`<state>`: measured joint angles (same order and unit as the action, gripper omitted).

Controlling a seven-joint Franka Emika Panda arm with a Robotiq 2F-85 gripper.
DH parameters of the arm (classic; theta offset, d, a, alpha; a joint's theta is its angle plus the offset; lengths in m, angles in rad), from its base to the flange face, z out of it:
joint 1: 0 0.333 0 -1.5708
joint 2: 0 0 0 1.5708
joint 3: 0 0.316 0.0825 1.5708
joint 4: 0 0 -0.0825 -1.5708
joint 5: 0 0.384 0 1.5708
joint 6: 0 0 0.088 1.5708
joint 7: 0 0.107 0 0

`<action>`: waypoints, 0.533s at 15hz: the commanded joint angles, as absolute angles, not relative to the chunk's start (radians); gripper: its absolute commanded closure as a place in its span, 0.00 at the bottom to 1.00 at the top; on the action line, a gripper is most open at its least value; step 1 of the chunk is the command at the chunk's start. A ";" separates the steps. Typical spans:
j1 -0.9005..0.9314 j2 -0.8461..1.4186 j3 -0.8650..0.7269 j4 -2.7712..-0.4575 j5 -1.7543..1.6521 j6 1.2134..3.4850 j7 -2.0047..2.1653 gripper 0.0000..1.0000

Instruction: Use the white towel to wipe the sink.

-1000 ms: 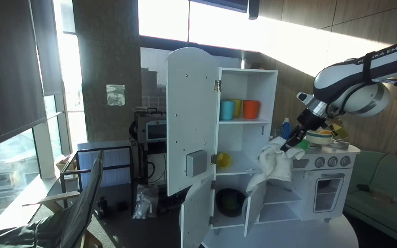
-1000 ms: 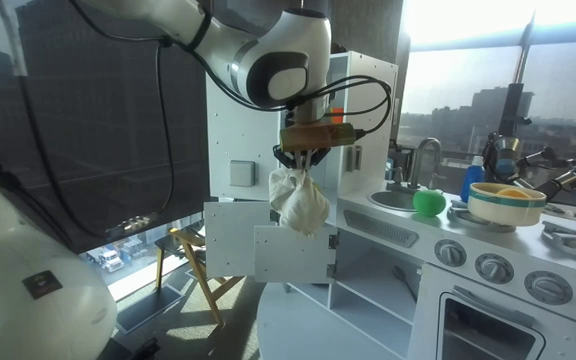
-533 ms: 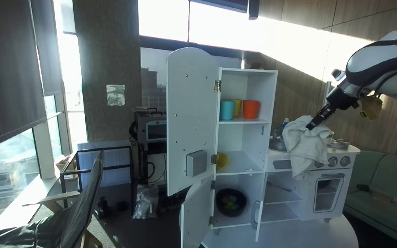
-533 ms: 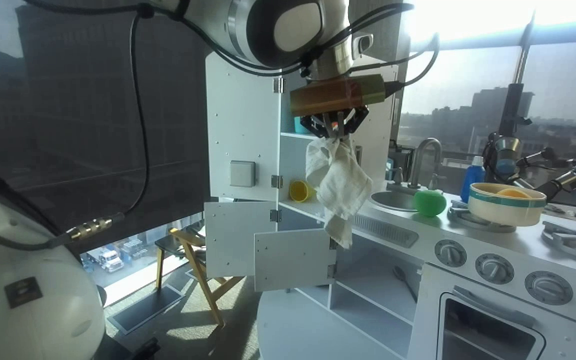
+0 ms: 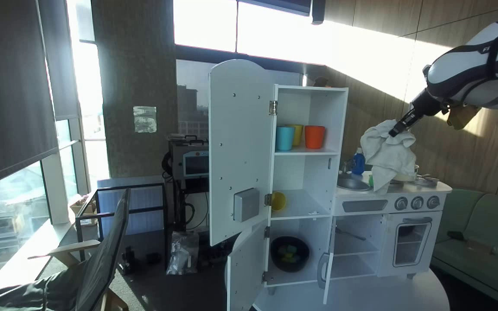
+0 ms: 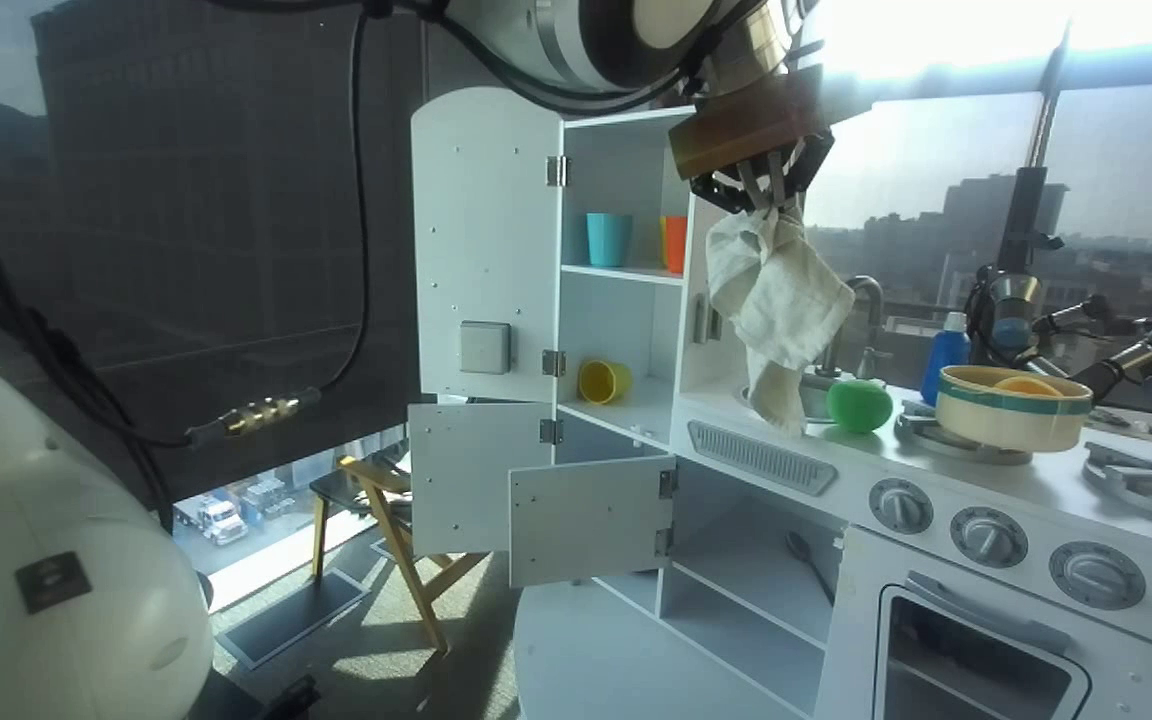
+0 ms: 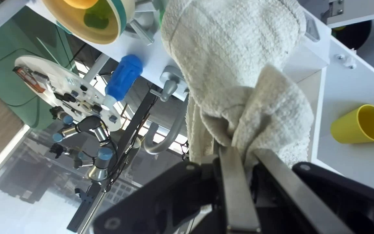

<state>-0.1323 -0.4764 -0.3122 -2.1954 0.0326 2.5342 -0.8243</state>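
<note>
Hanging from the gripper [image 6: 772,207]: white towel [image 6: 781,290]. Jaws drawn narrow, holding a bunched bit of it; wrist view has it pinched between the fingers [image 7: 239,191]. Rest of the towel drapes down in folds, one corner lowest.

Most of it is above counter [image 6: 1056,485] height, near the sink [image 5: 352,185]. In an exterior view it hides part of the sink and faucet [image 6: 873,300]. Can't tell if the low corner touches anything.

On the counter: green thing [image 6: 858,406] just beside the sink, blue bottle [image 6: 946,358] farther back, pot [image 6: 1006,425] on a burner [image 6: 921,432]. Wrist view shows a yellow-orange item [image 7: 81,2] and a green item [image 7: 96,16] in the pot.

Cabinet [image 5: 318,179] next to the sink: doors [image 5: 242,142] swung open. Teal cup [image 5: 285,138], orange cup [image 5: 314,137] and a yellow one upright on a shelf; yellow cup [image 7: 360,125] on its side one shelf down. Black bowl [image 5: 303,250] in the bottom compartment, green and yellow bits [image 5: 291,255] inside. Spoon [image 6: 809,565] lying under the counter.

Arm [image 5: 461,69] comes in high, fingers slanting down.
</note>
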 commanded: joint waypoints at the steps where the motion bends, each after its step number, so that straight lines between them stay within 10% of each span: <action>1: -0.082 -0.298 -0.356 -2.027 0.050 2.566 -0.833 0.97; 8: -0.081 0.003 -0.358 -1.845 0.270 2.521 -0.982 0.97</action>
<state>-0.0654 -0.1245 -0.3628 -1.9526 0.1691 2.5442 -0.9014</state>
